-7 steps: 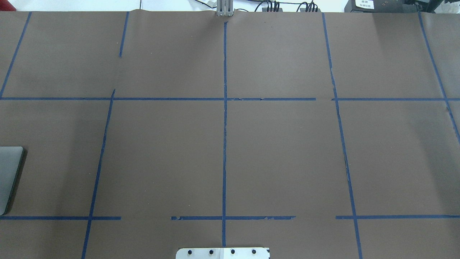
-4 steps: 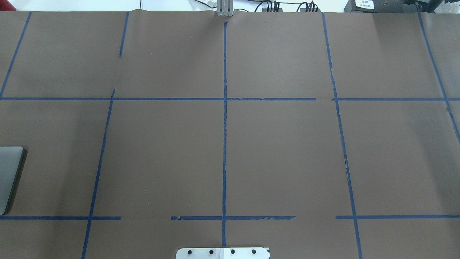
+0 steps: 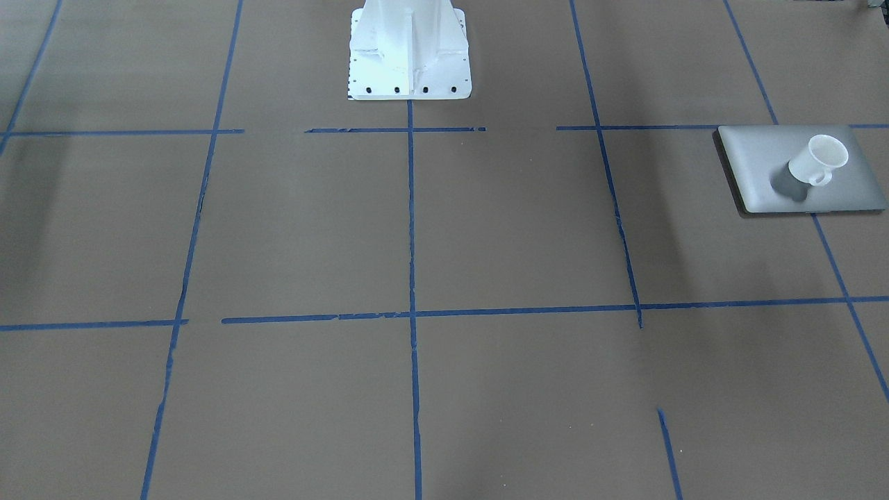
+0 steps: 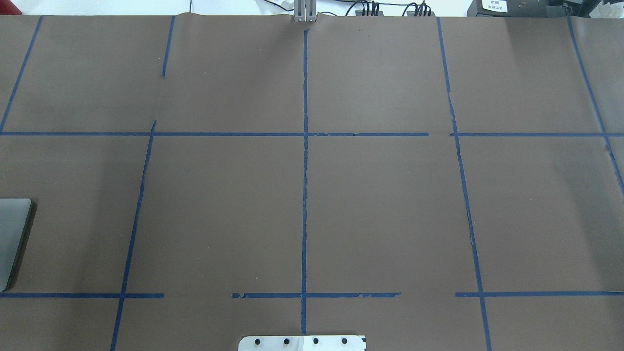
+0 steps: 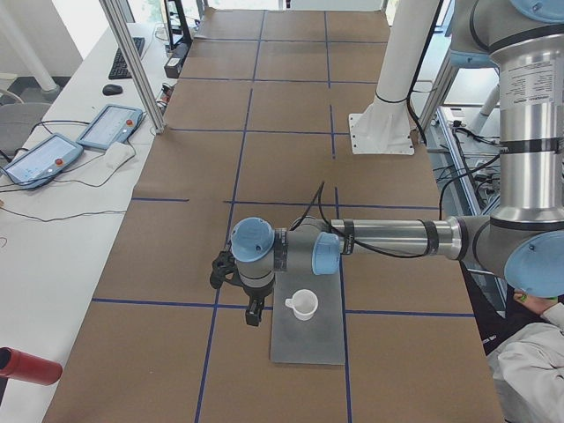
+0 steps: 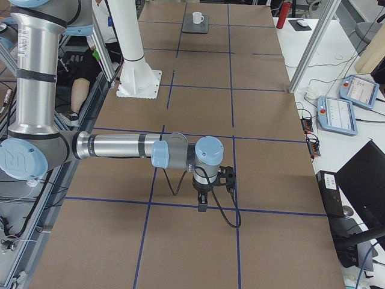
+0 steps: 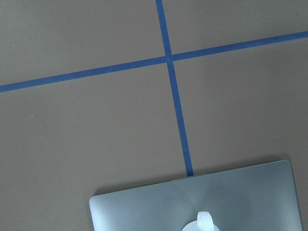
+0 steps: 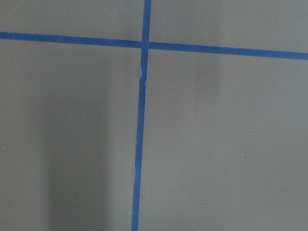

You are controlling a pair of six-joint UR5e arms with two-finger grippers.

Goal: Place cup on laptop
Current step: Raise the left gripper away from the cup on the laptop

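The grey laptop (image 5: 308,345) lies closed on the table (image 5: 397,370), with the white cup (image 5: 304,305) upright on its lid. The left gripper (image 5: 254,315) hangs well above the height of the cup. The right gripper (image 6: 202,205) is well apart. I cannot tell how wide either gripper is.

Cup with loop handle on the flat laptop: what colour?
Plain white; the small flared cup shows best in the exterior front-facing view.
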